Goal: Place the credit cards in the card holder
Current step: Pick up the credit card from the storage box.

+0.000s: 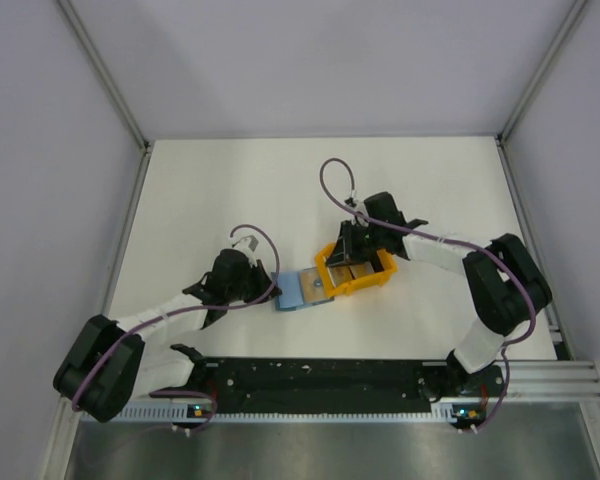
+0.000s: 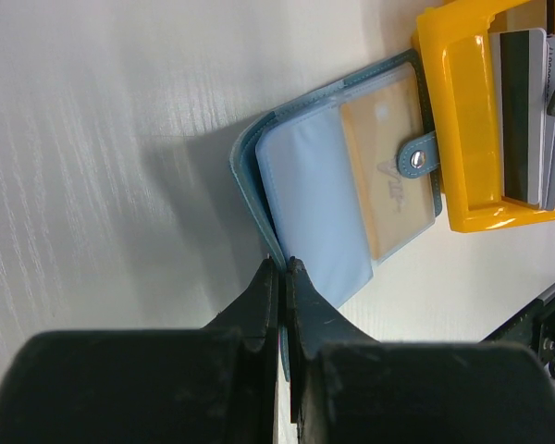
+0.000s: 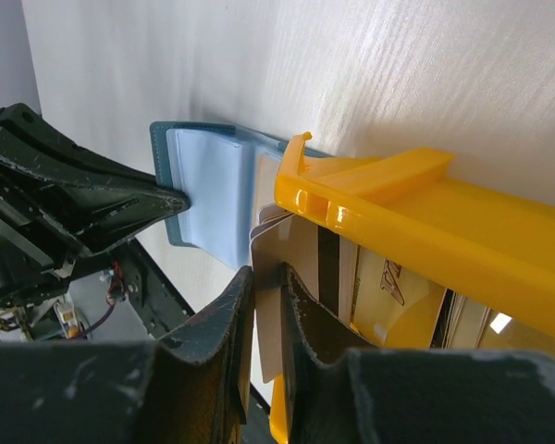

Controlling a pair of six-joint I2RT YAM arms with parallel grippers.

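Tabletop (image 1: 230, 190), white, seen from above. At 9 o'clock of centre, the left gripper (image 2: 285, 266) is pinching the teal card holder (image 1: 298, 290) by its cover edge, jaws pressed together on it. The holder is lying open and flat. An orange rack (image 1: 357, 270) is sitting just beside it at 2 o'clock, with credit cards (image 2: 523, 111) standing inside. The right gripper (image 3: 266, 276), reaching in from 3 o'clock, is straddling one card (image 3: 276, 231) with narrow jaws; whether they are pressing it, I cannot tell.
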